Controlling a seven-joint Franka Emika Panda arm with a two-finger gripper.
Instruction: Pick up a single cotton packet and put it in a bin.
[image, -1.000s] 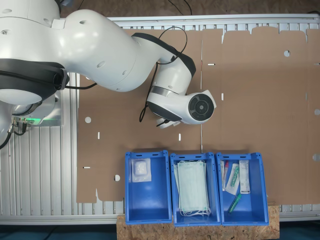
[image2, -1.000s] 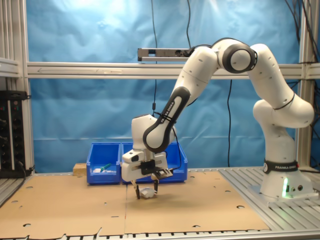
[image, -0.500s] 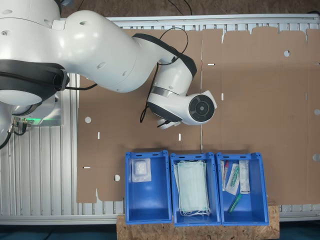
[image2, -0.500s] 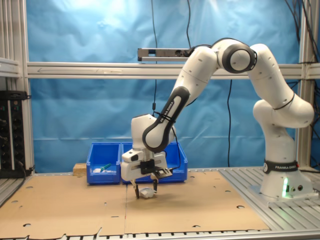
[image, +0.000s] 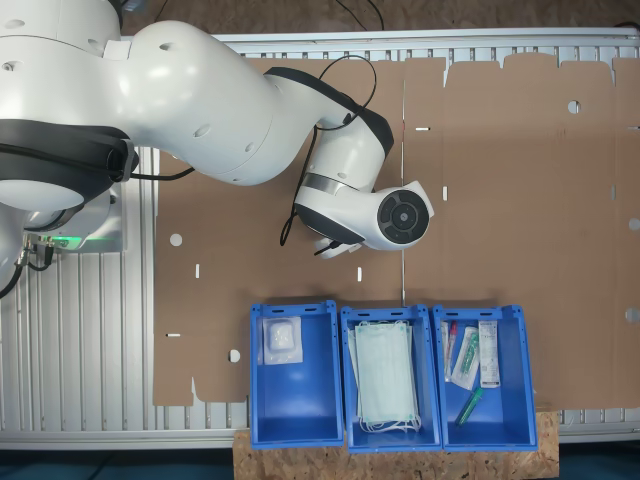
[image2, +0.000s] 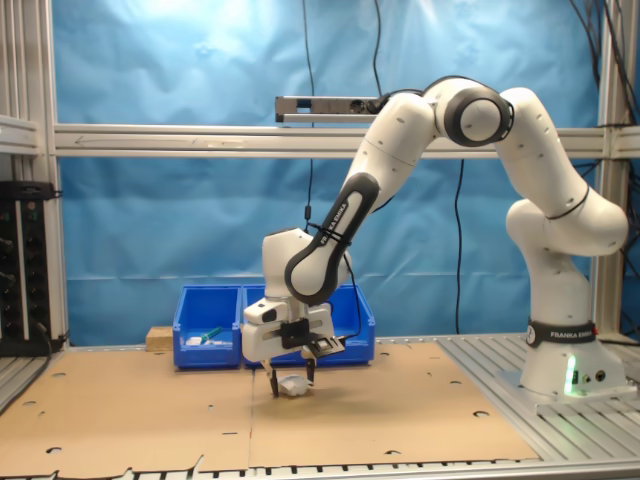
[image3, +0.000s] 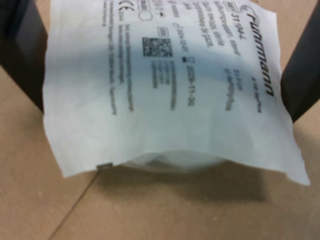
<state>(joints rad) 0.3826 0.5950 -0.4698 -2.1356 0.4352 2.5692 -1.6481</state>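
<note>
A white translucent cotton packet (image3: 165, 95) with dark print spans the gap between my two dark fingers (image3: 17, 55), its near edge bowed up over the cardboard. In the second exterior view my gripper (image2: 292, 383) points down just above the cardboard mat, open around the cotton packet (image2: 296, 386). In the first exterior view the arm's wrist (image: 400, 212) covers the hand and the packet. Three blue bins stand in a row; the bin (image: 296, 400) toward the first exterior view's left holds another white packet (image: 281, 340).
The middle bin (image: 385, 312) holds pale-green face masks (image: 384, 375). The third bin (image: 503, 412) holds several small packaged items. In the second exterior view the bins (image2: 210, 325) stand behind the gripper. The brown cardboard mat (image: 520, 180) has slots and holes; metal rails border it.
</note>
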